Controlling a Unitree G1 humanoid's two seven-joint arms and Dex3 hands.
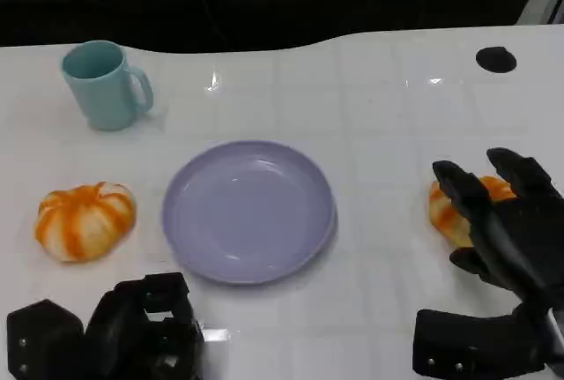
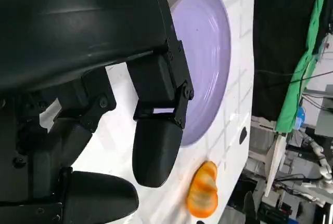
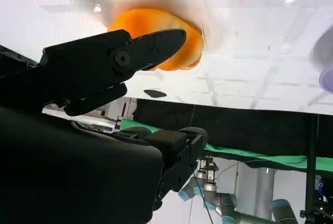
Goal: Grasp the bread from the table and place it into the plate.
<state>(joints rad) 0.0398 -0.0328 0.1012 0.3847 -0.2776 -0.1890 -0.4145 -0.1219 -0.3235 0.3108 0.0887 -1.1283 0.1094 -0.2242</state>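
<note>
Where right hand (image 1: 502,221) reaches, bread (image 1: 451,212) upright.

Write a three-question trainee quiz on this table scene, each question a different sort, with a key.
1. True or false: the round lavender plate already holds bread.
2. Multiple choice: the right hand reaches over the A) light blue mug B) orange-striped bread roll on the right C) plate.
3. Fill in: the other orange-striped roll lies on the white table, on the plate's ___ side in the head view.

Key: 1 false; 2 B; 3 left.
</note>
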